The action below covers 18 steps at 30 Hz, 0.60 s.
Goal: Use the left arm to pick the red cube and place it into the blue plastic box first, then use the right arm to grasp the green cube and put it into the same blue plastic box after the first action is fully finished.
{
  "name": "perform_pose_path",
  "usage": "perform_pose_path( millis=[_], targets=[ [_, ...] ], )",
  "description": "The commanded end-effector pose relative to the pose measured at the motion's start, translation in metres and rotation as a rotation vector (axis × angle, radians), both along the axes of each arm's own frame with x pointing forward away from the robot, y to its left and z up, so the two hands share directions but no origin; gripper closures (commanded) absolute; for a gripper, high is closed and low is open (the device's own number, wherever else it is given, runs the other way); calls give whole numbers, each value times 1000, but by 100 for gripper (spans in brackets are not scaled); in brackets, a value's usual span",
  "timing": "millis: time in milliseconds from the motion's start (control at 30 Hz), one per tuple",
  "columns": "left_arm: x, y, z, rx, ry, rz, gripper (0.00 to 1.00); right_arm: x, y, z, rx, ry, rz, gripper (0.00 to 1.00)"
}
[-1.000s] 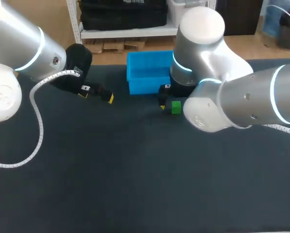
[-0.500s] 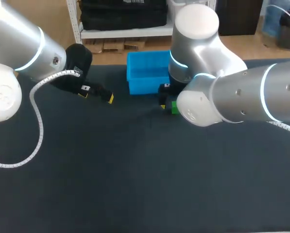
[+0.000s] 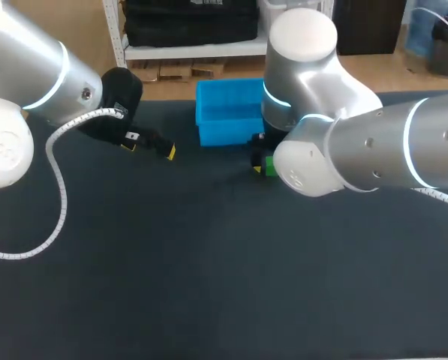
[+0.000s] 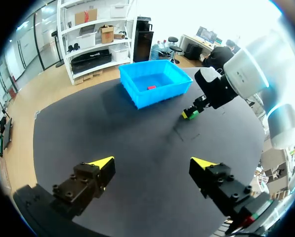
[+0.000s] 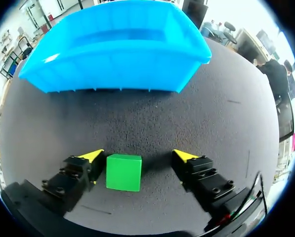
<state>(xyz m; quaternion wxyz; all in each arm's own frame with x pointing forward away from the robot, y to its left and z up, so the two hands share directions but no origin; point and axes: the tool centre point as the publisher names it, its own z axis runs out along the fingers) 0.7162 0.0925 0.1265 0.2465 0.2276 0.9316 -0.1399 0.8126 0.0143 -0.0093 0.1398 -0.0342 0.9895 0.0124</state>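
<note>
Right wrist view: my right gripper [image 5: 138,155] is spread wide with the green cube [image 5: 123,172] between the fingers, just short of the blue plastic box [image 5: 112,59] — but way over by one finger. Closing could shove or twist it instead of pinching it square. It's a cube, so no real long axis; its faces look roughly square to my fingers. The red cube [image 4: 151,87] lies in the box — left gripper [image 4: 152,162] hangs open, well apart.

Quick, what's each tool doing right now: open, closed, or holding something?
Left tool: open, holding nothing.
Right tool: open around the green cube, not gripping it.
</note>
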Motion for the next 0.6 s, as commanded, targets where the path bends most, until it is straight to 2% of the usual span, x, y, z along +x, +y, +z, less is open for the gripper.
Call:
perform_pose_path(
  millis=[33, 433, 600],
  targets=[
    [-1, 1, 0, -3, -2, -1, 0, -3, 1, -2, 1, 0, -1, 100],
    [-1, 1, 0, -3, -2, -1, 0, -5, 3, 0, 16, 6, -1, 100],
    [-1, 1, 0, -3, -2, -1, 0, -6, 0, 9, 26, -9, -8, 100]
  ],
)
